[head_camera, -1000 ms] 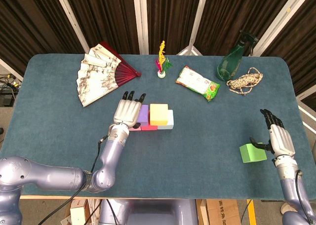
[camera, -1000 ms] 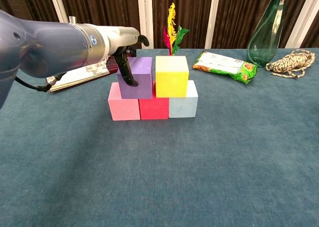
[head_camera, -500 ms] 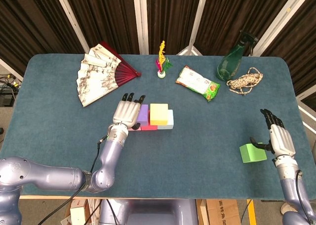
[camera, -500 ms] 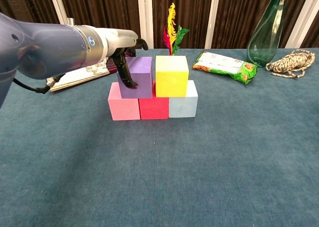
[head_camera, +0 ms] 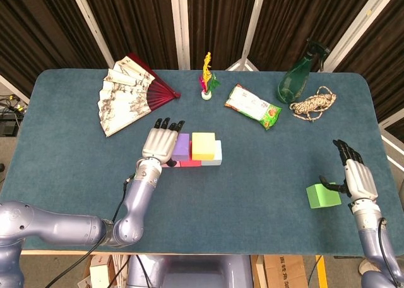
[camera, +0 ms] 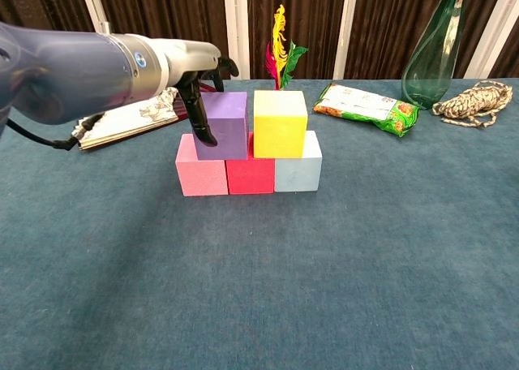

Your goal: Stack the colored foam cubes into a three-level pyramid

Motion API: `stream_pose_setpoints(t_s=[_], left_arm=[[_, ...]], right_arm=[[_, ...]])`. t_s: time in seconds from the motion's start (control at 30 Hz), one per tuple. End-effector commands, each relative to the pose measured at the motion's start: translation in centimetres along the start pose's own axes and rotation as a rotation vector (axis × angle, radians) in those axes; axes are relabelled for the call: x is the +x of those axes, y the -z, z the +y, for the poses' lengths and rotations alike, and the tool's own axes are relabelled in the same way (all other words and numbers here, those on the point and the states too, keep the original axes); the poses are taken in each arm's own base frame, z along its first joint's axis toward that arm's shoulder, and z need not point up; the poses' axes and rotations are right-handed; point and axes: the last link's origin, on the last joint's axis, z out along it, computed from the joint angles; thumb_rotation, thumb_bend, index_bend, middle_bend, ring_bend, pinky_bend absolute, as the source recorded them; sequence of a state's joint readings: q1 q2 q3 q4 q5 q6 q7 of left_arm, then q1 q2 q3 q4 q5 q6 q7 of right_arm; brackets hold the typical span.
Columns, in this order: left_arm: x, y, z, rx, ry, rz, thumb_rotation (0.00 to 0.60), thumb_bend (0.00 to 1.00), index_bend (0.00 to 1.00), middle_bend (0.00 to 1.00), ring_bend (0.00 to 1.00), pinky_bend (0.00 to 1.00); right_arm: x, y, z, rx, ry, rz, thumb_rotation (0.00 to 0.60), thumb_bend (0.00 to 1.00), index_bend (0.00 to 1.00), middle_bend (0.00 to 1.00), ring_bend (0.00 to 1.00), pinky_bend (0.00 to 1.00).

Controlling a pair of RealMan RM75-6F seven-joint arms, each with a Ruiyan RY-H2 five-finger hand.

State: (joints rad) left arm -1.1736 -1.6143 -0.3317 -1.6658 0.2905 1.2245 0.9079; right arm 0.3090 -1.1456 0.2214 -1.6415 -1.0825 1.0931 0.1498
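Five stacked cubes (camera: pixel 250 147), a sixth green cube (head_camera: pixel 323 195); both hands (head_camera: pixel 161 144) spread, holding nothing.

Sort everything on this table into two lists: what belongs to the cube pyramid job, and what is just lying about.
Belongs to the job:
pink cube
red cube
pale blue cube
purple cube
yellow cube
green cube, apart near the right hand
left hand, at the purple cube

Lying about:
paper fan
feather toy
snack packet
green bottle
coiled rope
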Motion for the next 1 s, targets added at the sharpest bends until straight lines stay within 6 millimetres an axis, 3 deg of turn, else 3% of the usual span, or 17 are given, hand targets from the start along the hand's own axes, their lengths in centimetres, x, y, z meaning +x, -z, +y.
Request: stream_pose_setpoints(t_s=[0.03, 0.5, 1.0], left_arm=[[0.2, 0.3, -0.4, -0.003, -0.007, 0.007, 0.6, 0.14, 0.0, 0.13, 0.0, 0.04], [1.1, 1.2, -2.9, 0.009, -0.068, 0.012, 0.6, 0.18, 0.0, 0.11, 0.0, 0.03], [1.2, -0.2, -3.9, 0.048, -0.051, 0.021, 0.6, 0.2, 0.0, 0.11, 0.0, 0.03]], right_arm=[[0.0, 0.0, 0.0, 0.001, 0.0, 0.0, 0.6, 0.32, 0.0, 0.0, 0.0, 0.0], [0.0, 0.1, -0.2, 0.005, -0.002, 0.001, 0.6, 0.32, 0.0, 0.0, 0.0, 0.0], [-0.1, 0.0, -0.2, 0.003, -0.009, 0.0, 0.6, 0.32, 0.0, 0.0, 0.0, 0.0]])
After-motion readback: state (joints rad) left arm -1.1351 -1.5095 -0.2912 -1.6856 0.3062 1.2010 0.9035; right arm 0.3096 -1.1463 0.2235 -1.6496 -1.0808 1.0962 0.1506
